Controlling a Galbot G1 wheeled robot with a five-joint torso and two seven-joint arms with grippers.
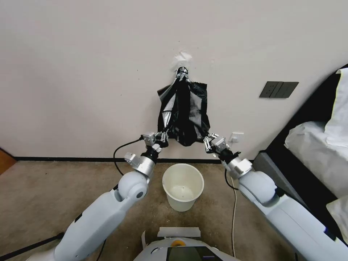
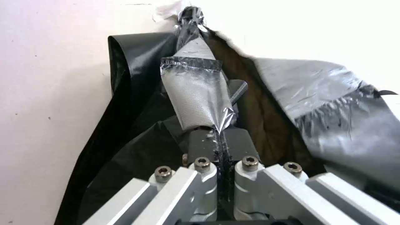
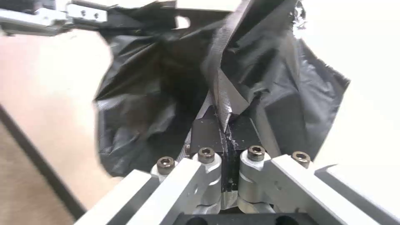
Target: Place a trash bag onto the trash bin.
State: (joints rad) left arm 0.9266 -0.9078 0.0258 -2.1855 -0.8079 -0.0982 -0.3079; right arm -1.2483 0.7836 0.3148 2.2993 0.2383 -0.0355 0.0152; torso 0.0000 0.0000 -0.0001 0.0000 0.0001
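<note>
Currently both claws are clenched on the trash bag [image 1: 185,112], which hangs from a taped point on the wall [image 1: 72,72]: left claw [image 1: 164,137] on its lower left corner, right claw [image 1: 206,142] on its lower right. Step in hand, as judged: pulling one bag free and spreading its mouth. Trash bin [image 1: 182,186] stands open on the carpet floor [image 1: 54,192] directly below, between the arms. Next move needs a downward tug without tearing. Bed [image 1: 319,145] sits near the right arm; a cable [image 1: 233,214] trails beside the bin
</note>
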